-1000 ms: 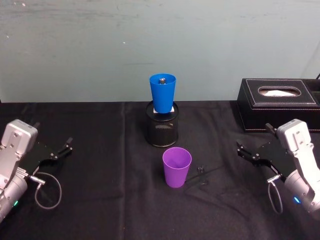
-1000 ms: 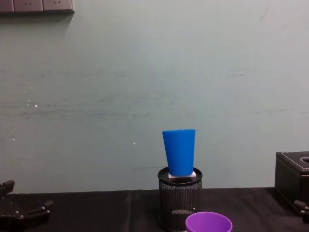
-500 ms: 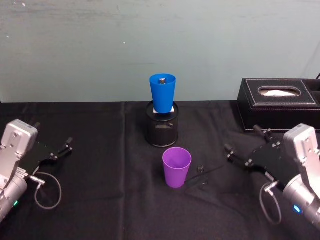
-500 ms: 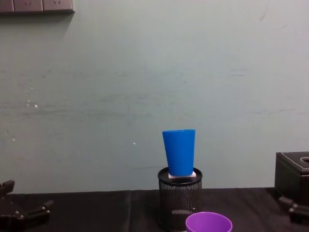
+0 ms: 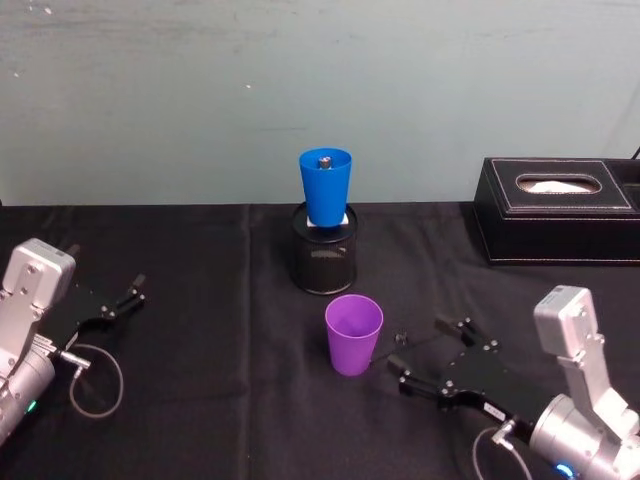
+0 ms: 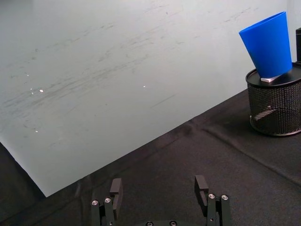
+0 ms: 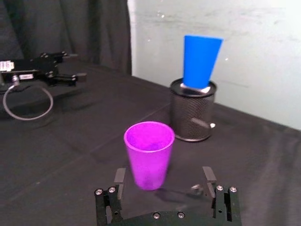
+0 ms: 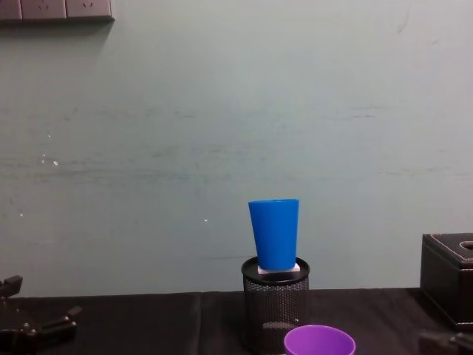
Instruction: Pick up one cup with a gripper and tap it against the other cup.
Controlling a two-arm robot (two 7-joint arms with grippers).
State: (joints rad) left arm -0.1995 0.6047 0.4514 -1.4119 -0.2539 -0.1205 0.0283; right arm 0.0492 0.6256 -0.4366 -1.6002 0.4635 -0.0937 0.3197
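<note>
— Where is the plain purple plastic tumbler (image 5: pixel 353 335)?
— Upright on the black desk (image 5: pixel 200 400), before the black wire-mesh holder (image 5: pixel 323 262) carrying the bright blue plastic tumbler (image 5: pixel 325 187).
— And the pincers?
— The right pincer (image 5: pixel 420 350), spread, is just beside it, not touching. The left pincer (image 5: pixel 135 290), spread too, rests far left.

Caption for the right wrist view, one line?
Open right gripper faces the upright purple cup; blue cup stands atop the mesh holder behind.
</note>
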